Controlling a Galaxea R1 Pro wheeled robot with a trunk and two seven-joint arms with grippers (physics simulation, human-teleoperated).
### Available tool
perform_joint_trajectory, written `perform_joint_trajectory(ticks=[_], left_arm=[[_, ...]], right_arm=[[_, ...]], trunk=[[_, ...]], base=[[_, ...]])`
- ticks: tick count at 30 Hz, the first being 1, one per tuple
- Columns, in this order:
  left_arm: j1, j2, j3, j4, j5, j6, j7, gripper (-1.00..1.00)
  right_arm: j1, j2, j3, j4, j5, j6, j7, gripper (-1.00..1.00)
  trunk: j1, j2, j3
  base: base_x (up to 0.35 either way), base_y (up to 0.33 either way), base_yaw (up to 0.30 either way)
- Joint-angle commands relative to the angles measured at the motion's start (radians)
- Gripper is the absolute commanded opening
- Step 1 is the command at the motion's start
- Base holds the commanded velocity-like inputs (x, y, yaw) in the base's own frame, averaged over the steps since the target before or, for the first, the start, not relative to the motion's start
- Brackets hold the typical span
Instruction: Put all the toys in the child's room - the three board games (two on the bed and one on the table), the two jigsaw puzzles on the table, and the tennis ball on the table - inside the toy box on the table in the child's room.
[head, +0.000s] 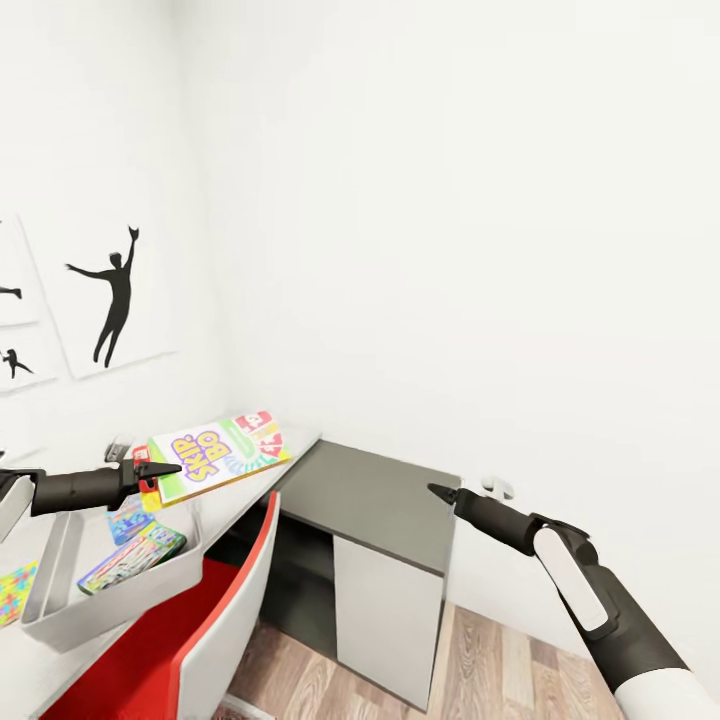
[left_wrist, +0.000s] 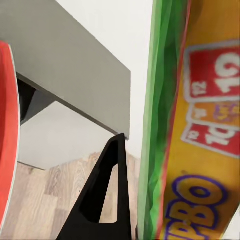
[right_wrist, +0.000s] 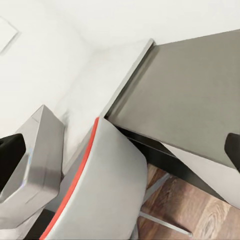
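Head view looking down over desk corner, wrist views close in — all sharing the dark side unit (head: 370, 495).

The robot's left arm reaches in level from the left, its left gripper (head: 160, 470) clamped on the edge of the yellow SKIP-BO board game (head: 220, 456), one black finger (left_wrist: 102, 195) lying beside the box. The right arm extends forward, its right gripper (head: 445, 492) pointing ahead, holding nothing, fingers wide apart.

Lighting: bright, even, diffuse; source unseen. Walls (head: 450, 200) near-overexposed white. Shadow: soft, under desk unit (head: 300, 560), 6 o'clock. Focus: sharp; left wrist close-up box print (left_wrist: 210, 125) blurred.
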Motion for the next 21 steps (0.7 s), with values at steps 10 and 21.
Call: perform_joint_trajectory(ticks=[10, 21], left_arm=[[-0.001, -0.001, 0.008, 0.005, 0.004, 0.005, 0.0, -1.0], [-0.001, -0.035, 0.027, 0.087, 0.012, -0.009, 0.039, -1.0]], right_arm=[[0.0, -0.001, 0.001, 0.0, -0.001, 0.002, 0.001, 1.0], [0.0, -0.001, 0.001, 0.001, -0.002, -0.016, 0.001, 1.0]], trunk=[[0.0, -0.001, -0.002], [0.0, -0.001, -0.003]], base=[[0.0, 0.0, 0.287], [0.0, 0.0, 0.052]])
